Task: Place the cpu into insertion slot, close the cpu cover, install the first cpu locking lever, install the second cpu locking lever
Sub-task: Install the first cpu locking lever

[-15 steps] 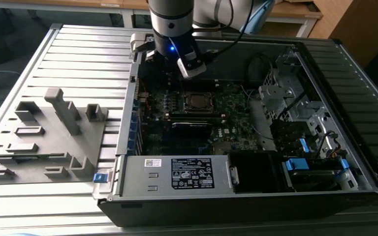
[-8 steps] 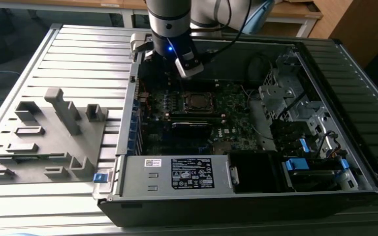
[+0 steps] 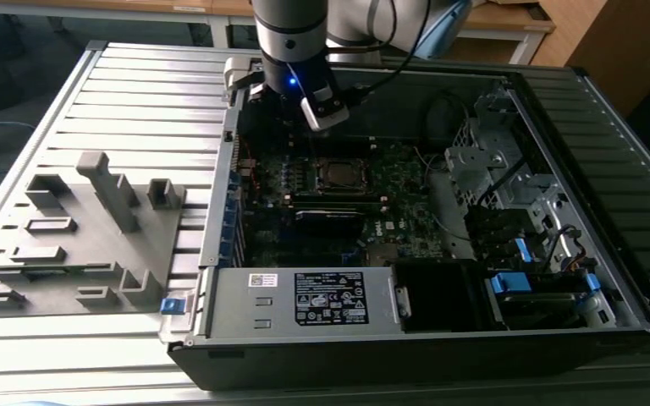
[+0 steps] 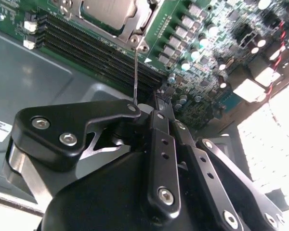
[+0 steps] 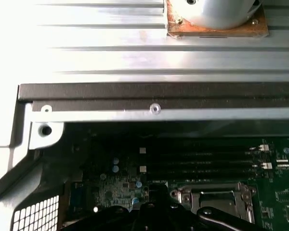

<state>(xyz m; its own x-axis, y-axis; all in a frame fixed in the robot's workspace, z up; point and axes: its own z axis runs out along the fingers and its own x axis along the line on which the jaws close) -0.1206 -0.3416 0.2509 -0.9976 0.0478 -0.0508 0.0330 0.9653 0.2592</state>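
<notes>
The cpu [image 4: 106, 12] lies in its socket on the motherboard, its silver top showing through the cpu cover [image 4: 137, 20], which lies flat over it. In the exterior view the cpu [image 3: 340, 173] sits mid-board inside the open computer case. A thin wire locking lever [image 4: 136, 72] rises from the socket's corner up to my gripper [image 4: 159, 102]. The fingers look shut, and the lever's end sits right beside them; whether it is pinched I cannot tell. My gripper [image 3: 322, 117] hangs just behind the socket. The cover [image 5: 216, 195] also shows in the first wrist view.
The case wall [image 5: 154, 109] runs close behind the socket. Black memory slots [image 4: 91, 45] lie beside it. A labelled power supply box [image 3: 325, 296] fills the case's near side and drive cages [image 3: 506, 186] the exterior view's right. A grey fixture [image 3: 88, 228] stands on the table.
</notes>
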